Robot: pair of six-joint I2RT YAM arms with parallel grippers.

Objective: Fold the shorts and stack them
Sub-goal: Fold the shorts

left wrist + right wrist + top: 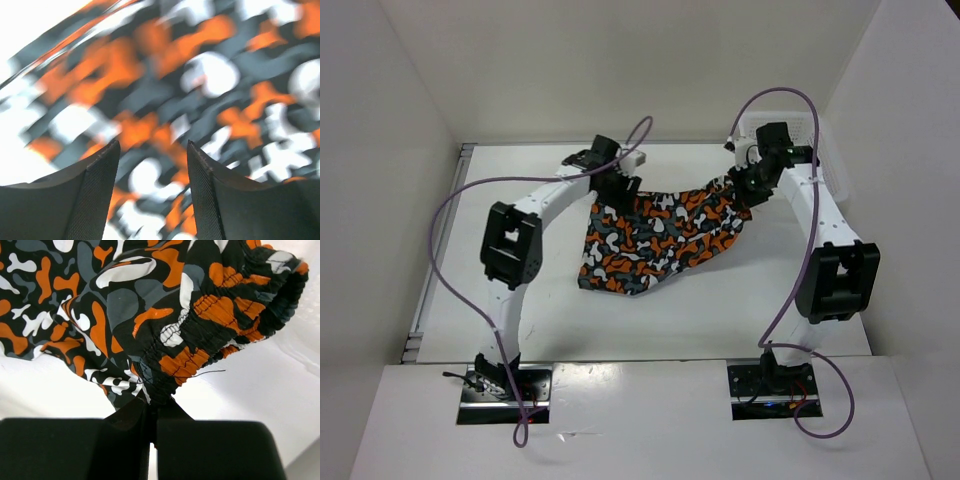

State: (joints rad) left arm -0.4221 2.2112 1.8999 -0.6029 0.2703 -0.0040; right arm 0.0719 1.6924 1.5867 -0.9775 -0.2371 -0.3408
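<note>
The camouflage shorts lie spread on the white table, their upper edge stretched between my two grippers. My right gripper is shut on the elastic waistband at the shorts' right corner; in the right wrist view the fabric is pinched between the closed fingertips, and that corner is lifted off the table. My left gripper is at the shorts' upper left corner. In the left wrist view its fingers stand apart, with blurred printed fabric close behind them.
A white mesh basket stands at the back right corner, partly behind the right arm. White walls enclose the table on the left, back and right. The purple cables loop above both arms.
</note>
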